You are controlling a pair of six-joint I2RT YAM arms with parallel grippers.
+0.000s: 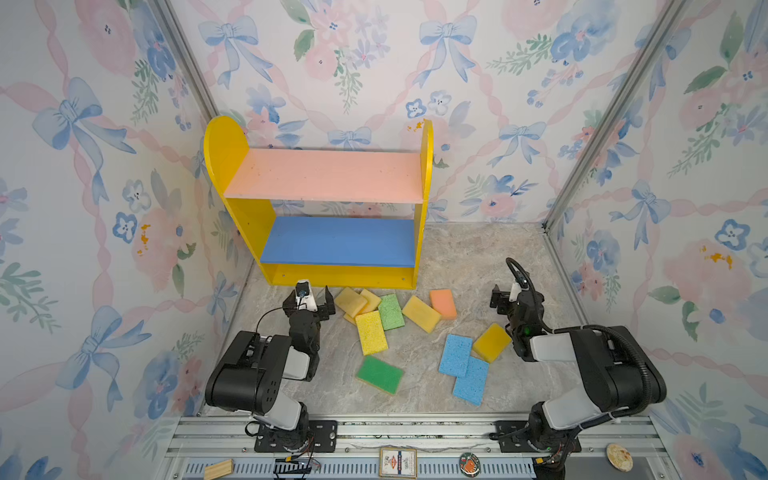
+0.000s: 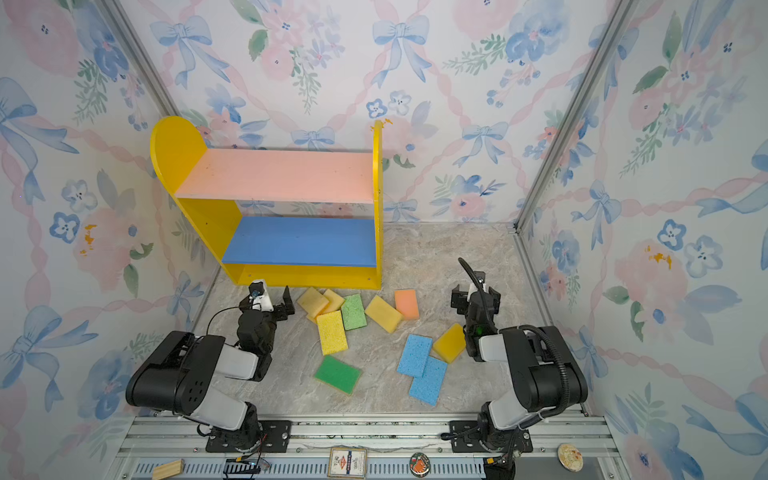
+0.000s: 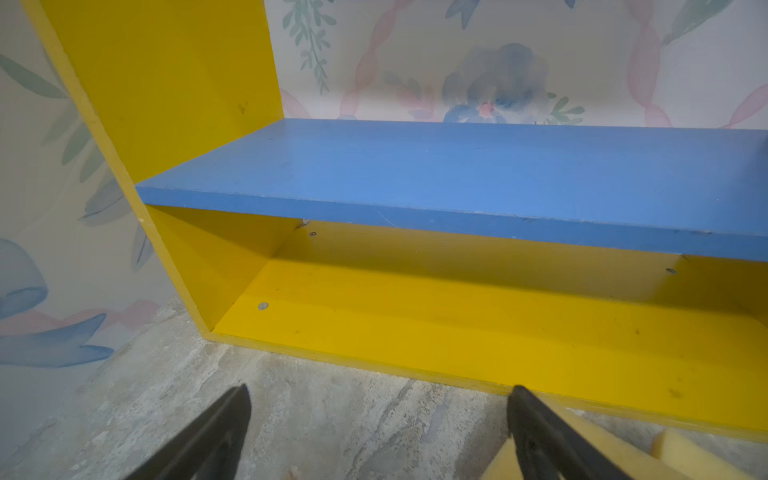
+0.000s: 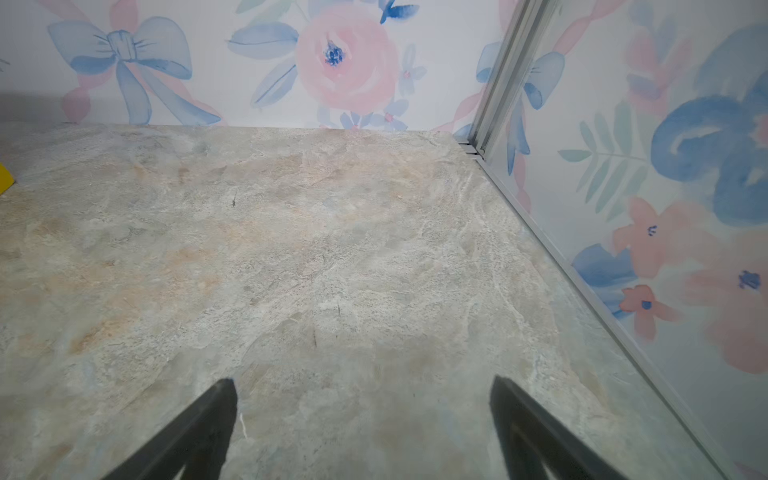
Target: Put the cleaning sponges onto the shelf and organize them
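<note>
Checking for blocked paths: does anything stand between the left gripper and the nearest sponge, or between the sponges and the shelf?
Nothing visible does. The open left gripper sits right beside the pale yellow sponge. The shelf stands just behind it, its pink board and blue board bare and open-fronted.

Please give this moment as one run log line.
left gripper: open, empty | right gripper: open, empty | sponges: all on table | shelf: empty

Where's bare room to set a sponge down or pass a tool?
Free: the pink board and blue board, both bare; the tabletop beside the shelf, ahead of the right tool. Crowded: the overlapping sponges along the shelf's base, and the blue pair by the right arm.
</note>
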